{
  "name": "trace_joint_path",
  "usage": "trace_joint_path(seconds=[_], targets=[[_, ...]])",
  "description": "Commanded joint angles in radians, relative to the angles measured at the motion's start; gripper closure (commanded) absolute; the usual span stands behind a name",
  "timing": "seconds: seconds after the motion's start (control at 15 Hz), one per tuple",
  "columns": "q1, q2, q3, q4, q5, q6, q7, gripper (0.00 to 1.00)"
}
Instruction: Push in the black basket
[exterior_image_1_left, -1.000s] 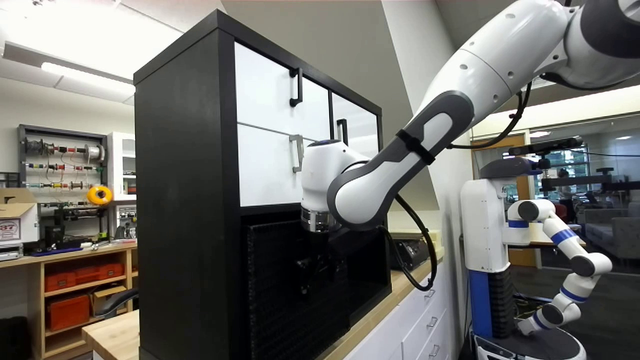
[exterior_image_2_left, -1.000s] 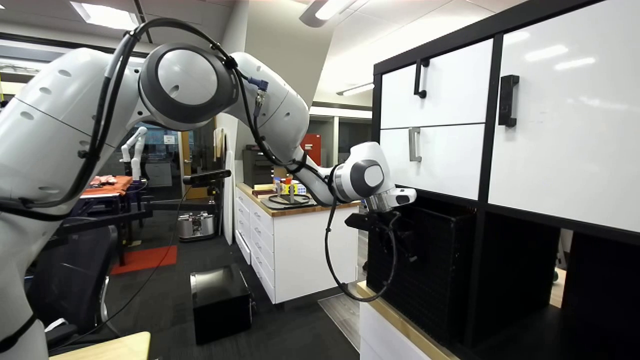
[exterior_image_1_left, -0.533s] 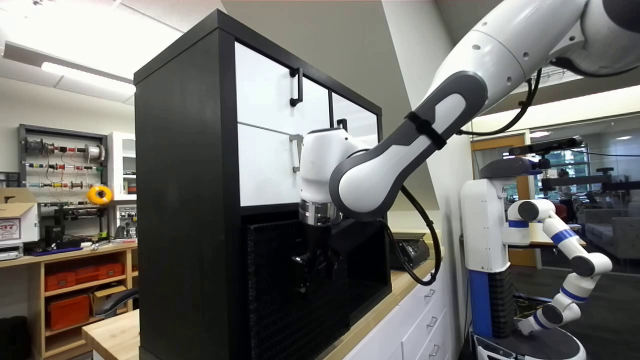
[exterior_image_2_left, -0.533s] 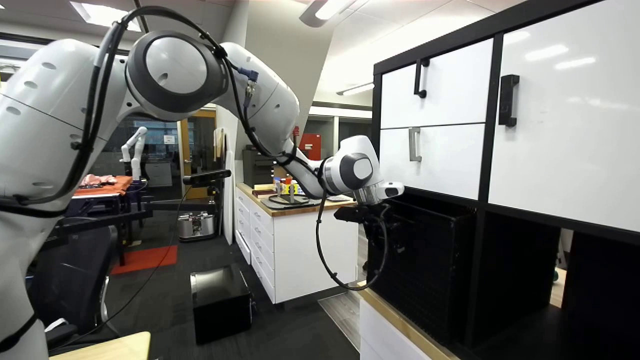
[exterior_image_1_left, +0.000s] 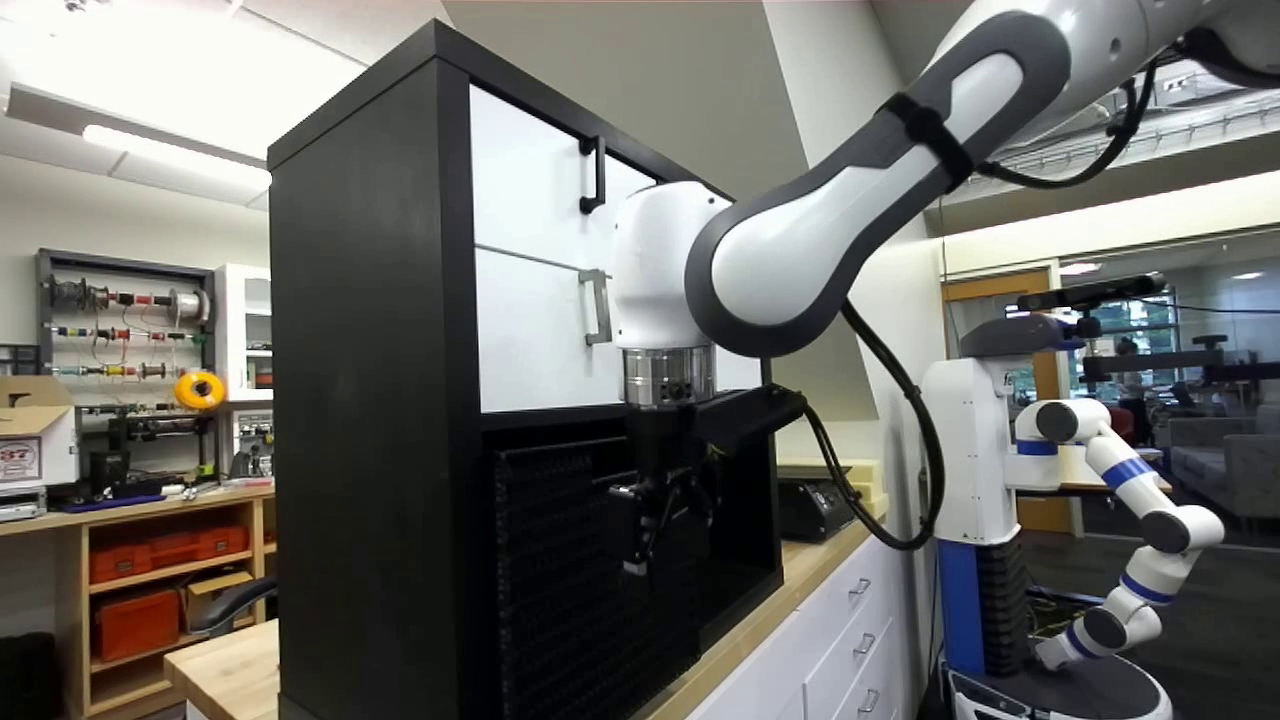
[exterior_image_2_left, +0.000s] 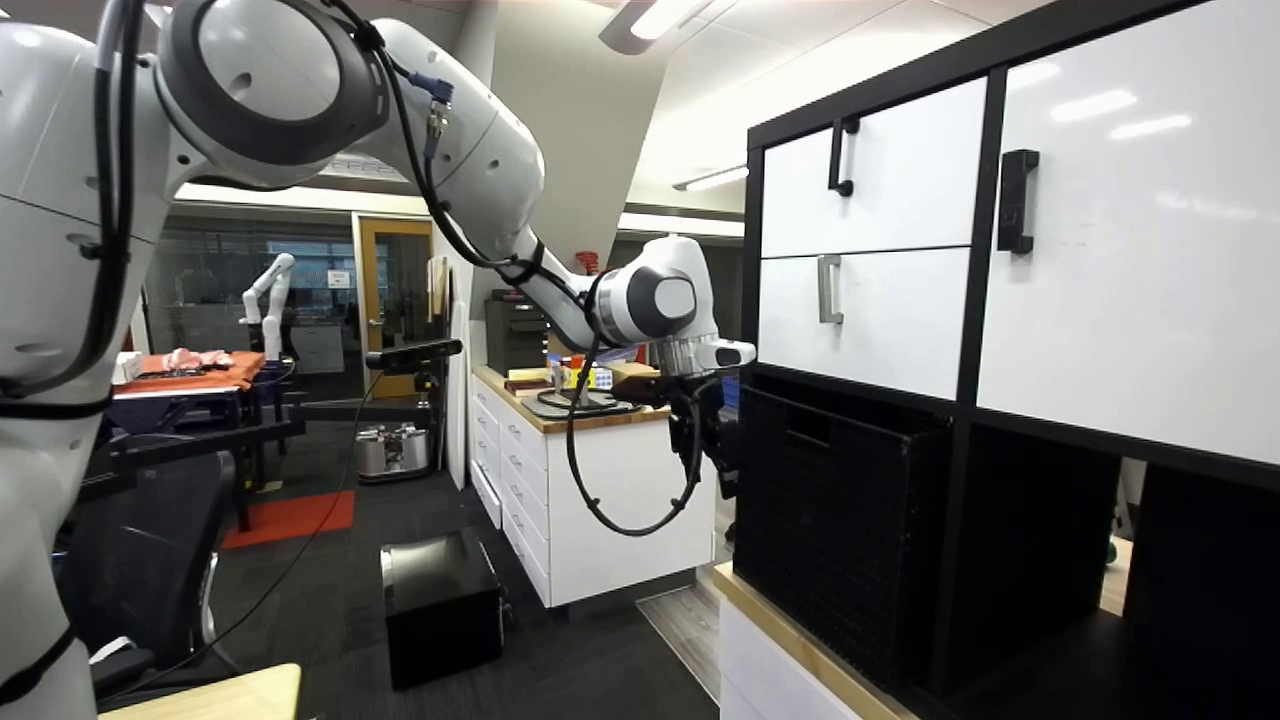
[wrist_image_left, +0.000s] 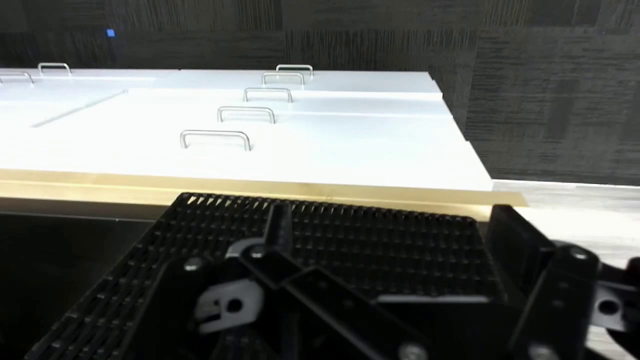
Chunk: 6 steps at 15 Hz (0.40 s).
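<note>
The black basket (exterior_image_1_left: 555, 560) sits in a lower compartment of the black cabinet (exterior_image_1_left: 360, 380). Its ribbed front looks about level with the cabinet frame. In an exterior view the basket (exterior_image_2_left: 830, 520) shows a handle slot near its top edge. In the wrist view the basket (wrist_image_left: 385, 245) lies behind and between the fingers, with the wooden counter edge beyond it. My gripper (exterior_image_1_left: 660, 535) hangs pointing down in front of the basket, and it appears apart from it. The gripper also shows in an exterior view (exterior_image_2_left: 715, 465). In the wrist view the fingers (wrist_image_left: 392, 220) are wide apart with nothing between them.
White drawers with handles (exterior_image_2_left: 830, 290) and a large white door (exterior_image_2_left: 1130, 240) are above the basket. A wooden counter edge (exterior_image_2_left: 800, 640) runs below it. A dark device (exterior_image_1_left: 818, 508) stands on the counter beside the cabinet. A cable (exterior_image_2_left: 640, 530) loops from my wrist.
My arm has drawn back and up from the basket's front, away from the cabinet. The handle slot now shows in an exterior view. The basket has not visibly moved.
</note>
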Motion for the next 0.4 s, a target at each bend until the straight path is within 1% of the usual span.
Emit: trace_joint_path(seconds=[0.0, 0.13, 0.2, 0.33], targets=[[0.006, -0.121, 0.027, -0.110, 0.054, -0.069, 0.014, 0.00], [0.006, -0.156, 0.041, -0.139, 0.068, -0.095, 0.030, 0.00], [-0.002, -0.080, 0.039, -0.069, 0.048, -0.065, 0.006, 0.00], [-0.003, -0.109, 0.048, -0.096, 0.055, -0.074, 0.010, 0.00]])
